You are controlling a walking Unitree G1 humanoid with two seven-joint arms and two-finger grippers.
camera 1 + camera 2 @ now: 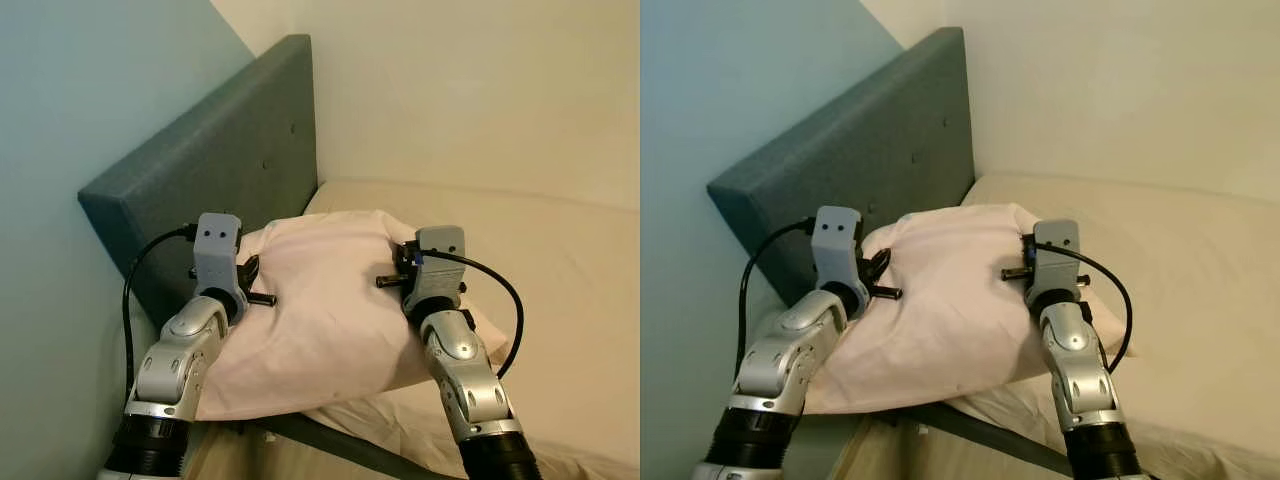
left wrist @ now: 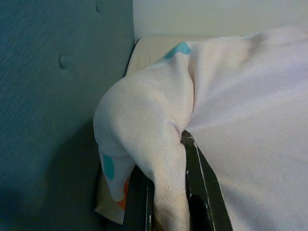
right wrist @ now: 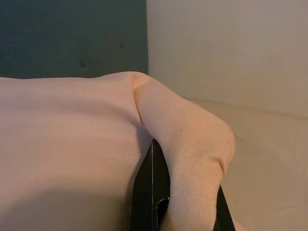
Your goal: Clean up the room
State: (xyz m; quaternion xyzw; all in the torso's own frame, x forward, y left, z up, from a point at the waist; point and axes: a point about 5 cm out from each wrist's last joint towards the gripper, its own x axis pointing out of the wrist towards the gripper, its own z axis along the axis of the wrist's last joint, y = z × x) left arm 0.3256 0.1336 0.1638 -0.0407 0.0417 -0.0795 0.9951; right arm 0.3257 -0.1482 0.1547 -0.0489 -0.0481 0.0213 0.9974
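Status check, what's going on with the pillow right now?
Left tool and right tool both clamped on pink pillow. Pillow held over mattress, beside grey headboard. Nothing in the way.

Soft pale-pink cloth with a faint sheen on the pillow (image 1: 330, 320), coarse matt teal weave on the headboard (image 1: 215, 170), smooth cream cloth over the mattress (image 1: 560, 290), brushed silver metal along both arms.

Pillow (image 1: 330, 310) is held just above the bed (image 1: 560, 290), headboard (image 1: 220, 170) to its left, apparently touching.
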